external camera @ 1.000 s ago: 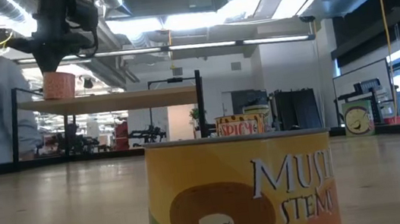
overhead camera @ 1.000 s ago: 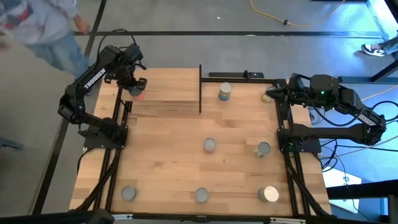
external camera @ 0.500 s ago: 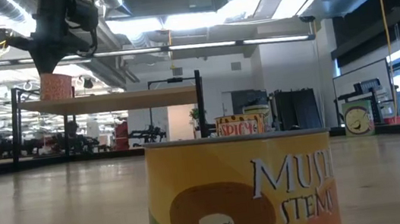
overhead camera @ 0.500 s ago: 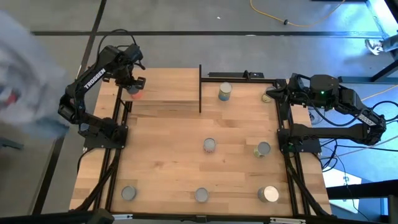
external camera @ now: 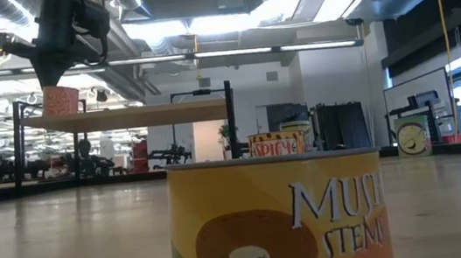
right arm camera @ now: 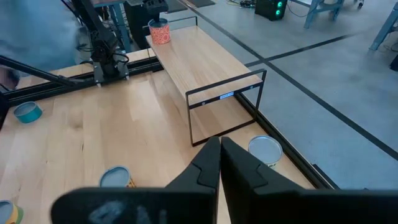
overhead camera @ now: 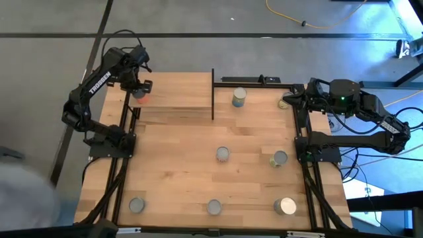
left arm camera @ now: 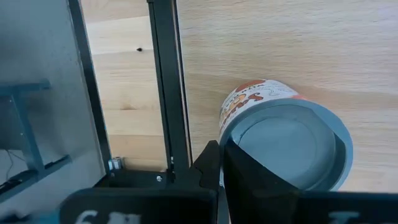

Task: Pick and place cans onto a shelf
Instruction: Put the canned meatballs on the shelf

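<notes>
A pink-red can with a silvery top stands upright on the light-wood shelf, at its near left corner. It also shows in the low view and the left wrist view. My left gripper is shut and stands right over this can. My right gripper is shut and empty at the table's far right edge, beside a can. Several other cans stand on the tabletop, among them one just right of the shelf. My left gripper comes from above, pointing down, with its shut fingers at the can's top beside the rim. The fingers hide the exact place of touch. The can stands upright with its base on the shelf board.
Cans stand at mid-table and along the near edge. A mushroom can fills the low view's foreground. The shelf's black upright stands at its right end. A blurred person shows left of the table.
My left gripper has gone a little toward the table's far left, and the pink-red can has slid with it along the shelf board, staying upright. A person beside the table's far left has moved away.
</notes>
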